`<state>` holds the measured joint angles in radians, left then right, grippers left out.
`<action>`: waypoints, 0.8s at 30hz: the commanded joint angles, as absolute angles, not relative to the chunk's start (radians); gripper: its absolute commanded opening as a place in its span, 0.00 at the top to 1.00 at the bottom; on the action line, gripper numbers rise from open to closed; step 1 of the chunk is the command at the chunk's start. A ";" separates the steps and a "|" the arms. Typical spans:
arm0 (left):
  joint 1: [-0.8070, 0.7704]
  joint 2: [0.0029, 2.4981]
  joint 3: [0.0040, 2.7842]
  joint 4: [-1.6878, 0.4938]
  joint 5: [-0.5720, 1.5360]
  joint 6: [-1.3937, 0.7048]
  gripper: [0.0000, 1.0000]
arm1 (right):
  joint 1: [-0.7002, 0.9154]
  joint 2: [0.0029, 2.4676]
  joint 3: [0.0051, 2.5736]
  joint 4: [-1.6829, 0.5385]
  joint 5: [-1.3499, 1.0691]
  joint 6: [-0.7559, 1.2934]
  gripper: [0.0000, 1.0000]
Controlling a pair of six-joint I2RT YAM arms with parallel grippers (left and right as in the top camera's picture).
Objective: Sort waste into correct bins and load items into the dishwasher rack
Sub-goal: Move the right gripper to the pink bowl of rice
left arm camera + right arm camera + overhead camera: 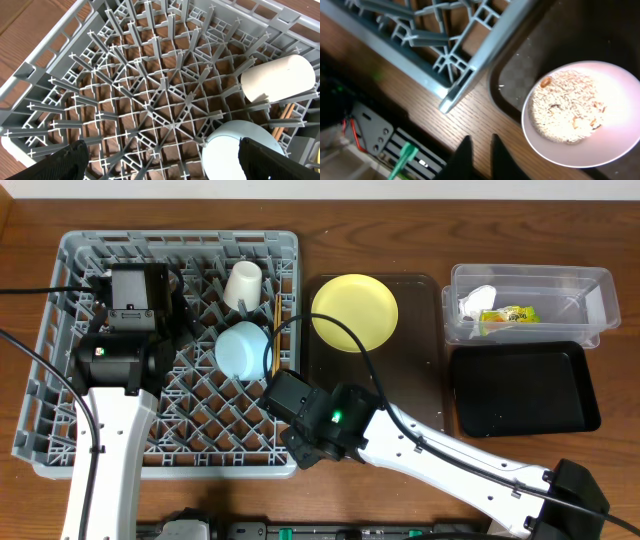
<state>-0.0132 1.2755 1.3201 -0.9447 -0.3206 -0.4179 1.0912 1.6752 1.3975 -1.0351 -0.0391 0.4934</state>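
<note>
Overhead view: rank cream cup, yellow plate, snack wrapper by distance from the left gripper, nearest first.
From the left gripper, over the rack's upper left:
1. cream cup, in the rack, to its right
2. yellow plate, on the brown tray beyond the rack
3. snack wrapper, in the clear tub, far right
</note>
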 commanded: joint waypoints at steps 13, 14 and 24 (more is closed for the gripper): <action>-0.009 1.274 1.335 -0.949 -0.330 -0.413 0.04 | 1.101 1.682 1.130 -0.870 0.007 0.500 0.99; -0.009 1.274 1.335 -0.949 -0.330 -0.413 0.04 | 1.101 1.682 1.109 -0.843 0.007 0.500 0.99; -0.009 1.274 1.335 -0.949 -0.330 -0.413 0.04 | 1.101 1.682 1.007 -0.686 0.047 0.500 0.94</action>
